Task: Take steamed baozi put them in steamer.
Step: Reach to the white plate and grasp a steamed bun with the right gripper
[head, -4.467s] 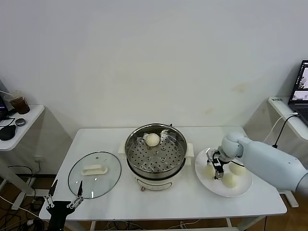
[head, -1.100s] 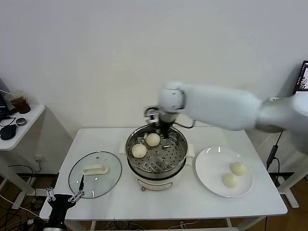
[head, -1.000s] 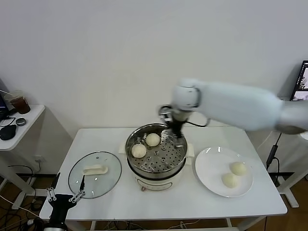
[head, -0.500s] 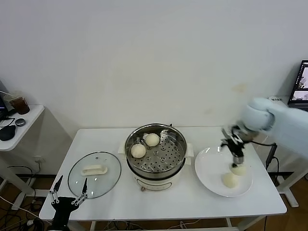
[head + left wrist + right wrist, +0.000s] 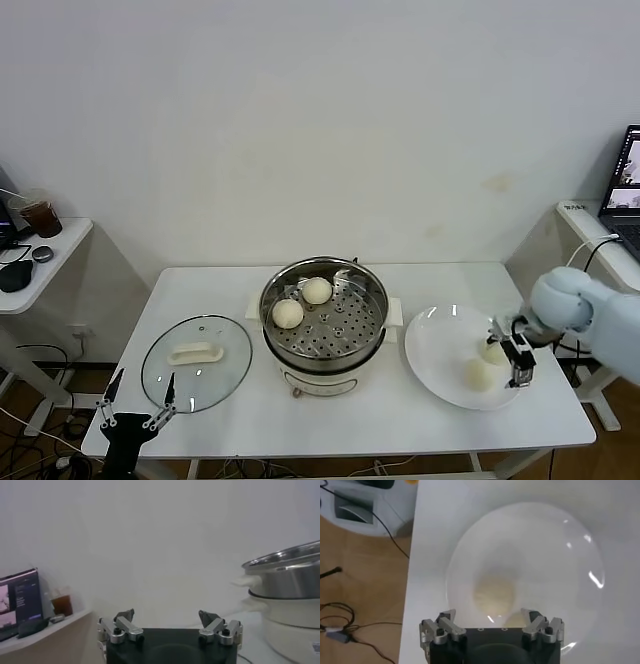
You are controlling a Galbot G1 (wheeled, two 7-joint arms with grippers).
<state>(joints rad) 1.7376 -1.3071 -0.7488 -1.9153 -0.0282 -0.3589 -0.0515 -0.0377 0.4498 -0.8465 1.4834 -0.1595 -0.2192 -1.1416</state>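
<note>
The right gripper has its jaws spread wide and holds nothing; it hangs over the right part of the white plate, with one bun just beside its fingers and a second bun close by on the side nearer to the robot. In the right wrist view the right gripper shows both fingers apart above the plate, and one bun lies on the plate just in front of them, in the line of the gap; I cannot tell if the fingers touch any bun. The plate sits on the white table, just to the right of the steamer. The steamer is the shiny steel pot on a cream base in the middle of the table, and two more buns lie on its perforated tray: one bun toward the wall side and another bun beside it, toward the left edge of the tray. They are close together. To the left of the steamer the round glass lid lies flat on the table with its white handle up. The left gripper is parked well above the front left corner of the table, well apart from the steamer, with its jaws also spread wide and empty. In the left wrist view the left gripper points along the table, and the side of the steamer is visible.
</note>
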